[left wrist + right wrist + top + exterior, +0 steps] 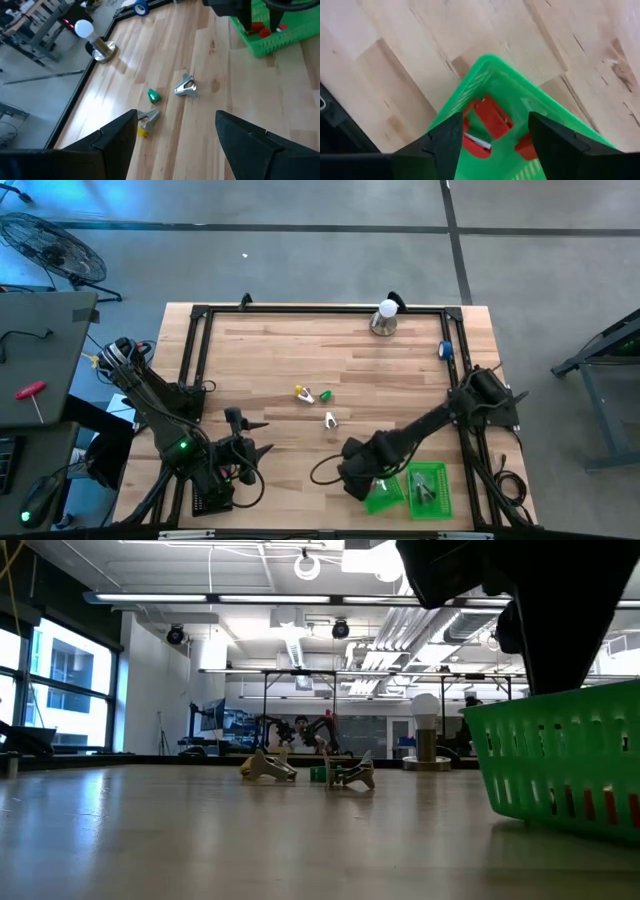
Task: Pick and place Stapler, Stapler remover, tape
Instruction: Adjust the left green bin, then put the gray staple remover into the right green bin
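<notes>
Right claw (492, 142) spread, hovering over green basket (520, 97) holding red stapler (492, 117); left claw (175, 135) spread, near counter (290, 360) edge, empty.

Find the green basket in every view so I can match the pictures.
High view: the green basket lies near the table's front edge, under the right gripper.
Low view: its slatted wall fills the right side.
Left wrist view: far corner, holding red items.
Right wrist view: straight ahead, between the open fingers.
Shared landmark: the silver staple remover, also seen in the low and left wrist views.
</notes>
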